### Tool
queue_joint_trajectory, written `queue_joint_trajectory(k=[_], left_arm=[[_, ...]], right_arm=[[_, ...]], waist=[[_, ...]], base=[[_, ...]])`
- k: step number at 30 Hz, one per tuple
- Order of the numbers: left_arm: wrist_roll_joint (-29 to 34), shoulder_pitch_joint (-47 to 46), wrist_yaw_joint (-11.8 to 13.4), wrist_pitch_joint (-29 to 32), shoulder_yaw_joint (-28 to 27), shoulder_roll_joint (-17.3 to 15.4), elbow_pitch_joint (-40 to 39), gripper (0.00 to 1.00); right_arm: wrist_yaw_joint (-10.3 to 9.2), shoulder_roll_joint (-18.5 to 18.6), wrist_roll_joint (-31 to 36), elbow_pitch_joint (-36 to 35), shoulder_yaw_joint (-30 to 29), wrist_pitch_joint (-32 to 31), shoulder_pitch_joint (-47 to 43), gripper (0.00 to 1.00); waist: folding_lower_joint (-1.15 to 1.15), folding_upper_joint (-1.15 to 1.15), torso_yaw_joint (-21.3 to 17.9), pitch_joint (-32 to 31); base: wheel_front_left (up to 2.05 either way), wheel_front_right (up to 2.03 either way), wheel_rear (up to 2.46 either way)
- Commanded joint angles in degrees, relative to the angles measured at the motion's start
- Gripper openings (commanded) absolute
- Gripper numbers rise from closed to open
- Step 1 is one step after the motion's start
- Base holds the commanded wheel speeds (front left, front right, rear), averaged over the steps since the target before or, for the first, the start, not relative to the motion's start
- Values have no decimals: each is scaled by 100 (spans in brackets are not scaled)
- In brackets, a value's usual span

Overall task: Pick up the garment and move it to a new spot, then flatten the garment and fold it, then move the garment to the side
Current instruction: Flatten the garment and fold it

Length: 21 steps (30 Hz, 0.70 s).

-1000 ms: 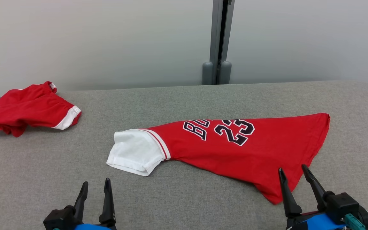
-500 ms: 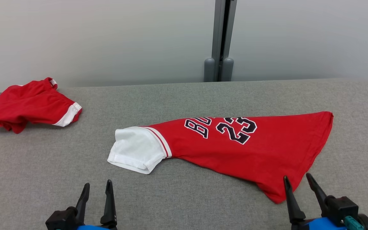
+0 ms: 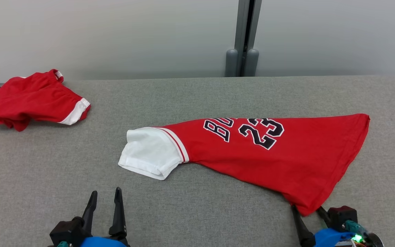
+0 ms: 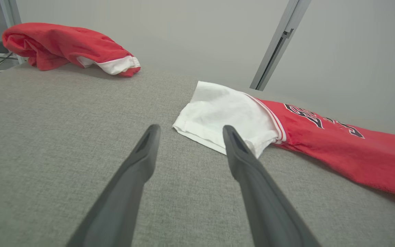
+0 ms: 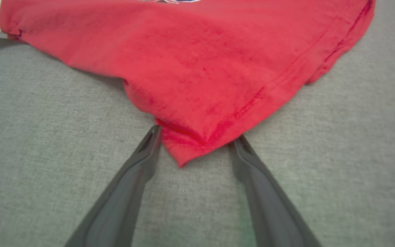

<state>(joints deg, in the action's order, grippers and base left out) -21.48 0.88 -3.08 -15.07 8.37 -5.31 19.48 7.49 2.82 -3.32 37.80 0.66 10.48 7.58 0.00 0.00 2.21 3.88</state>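
The garment (image 3: 269, 154) is a red jersey with a white sleeve and the number 23, lying partly spread on the grey table (image 3: 197, 219). My right gripper (image 3: 308, 213) is at its near right corner. In the right wrist view my right gripper (image 5: 198, 133) is open, with the pointed hem corner of the garment (image 5: 201, 68) lying between the two fingertips. My left gripper (image 3: 106, 191) stands open near the front edge, short of the white sleeve. The left wrist view shows my left gripper (image 4: 190, 129) holding nothing, with the garment (image 4: 338, 151) just beyond it.
A second red garment with white trim (image 3: 29, 103) lies bunched at the table's far left corner, also seen as that red heap (image 4: 70, 48). A grey post (image 3: 247, 37) stands against the wall behind the table. Bare table lies between the two garments.
The camera has shifted, sliding the whole scene a little right and up. My right gripper has come straight down at the jersey's corner tip. The left gripper has hardly moved.
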Motion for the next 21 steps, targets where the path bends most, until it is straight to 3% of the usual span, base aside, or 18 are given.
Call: queue_joint_trajectory(k=[1,3,4,5,6,7,14,17,21], left_arm=[[51,-110,-35,-15,1,-3,10,100],[62,-132,-43,-15,-6,21,26,100],[74,-139,-49,-15,-15,29,36,100],[85,-139,-57,-15,-31,37,39,100],[90,-133,-60,-15,-50,45,48,100],[94,-127,-63,-15,-74,52,51,100],[169,-76,-100,-15,-163,97,62,100],[204,-58,-130,-15,-177,115,64,100],[272,-69,-155,-15,-197,142,57,100]], right_arm=[[1,12,-13,52,17,-12,113,100],[1,11,-67,209,62,-45,228,100],[1,12,-133,258,89,-11,290,77],[1,11,-165,302,130,7,334,45],[1,9,-206,316,169,37,374,30],[1,10,-228,322,198,66,397,0],[1,12,-365,-132,464,-95,178,0],[1,13,-357,-683,527,-395,-57,0],[1,13,15,-1882,342,-1242,-698,0]], waist=[[0,0,36,38],[0,0,70,75],[0,0,82,92],[0,0,84,108],[0,0,79,123],[0,0,65,135],[0,0,-228,156],[0,0,-408,142],[0,0,-651,139]], base=[[0,0,0],[0,0,0],[0,0,0],[0,0,0],[0,0,0],[0,0,0],[0,0,0],[0,0,0],[0,0,0]])
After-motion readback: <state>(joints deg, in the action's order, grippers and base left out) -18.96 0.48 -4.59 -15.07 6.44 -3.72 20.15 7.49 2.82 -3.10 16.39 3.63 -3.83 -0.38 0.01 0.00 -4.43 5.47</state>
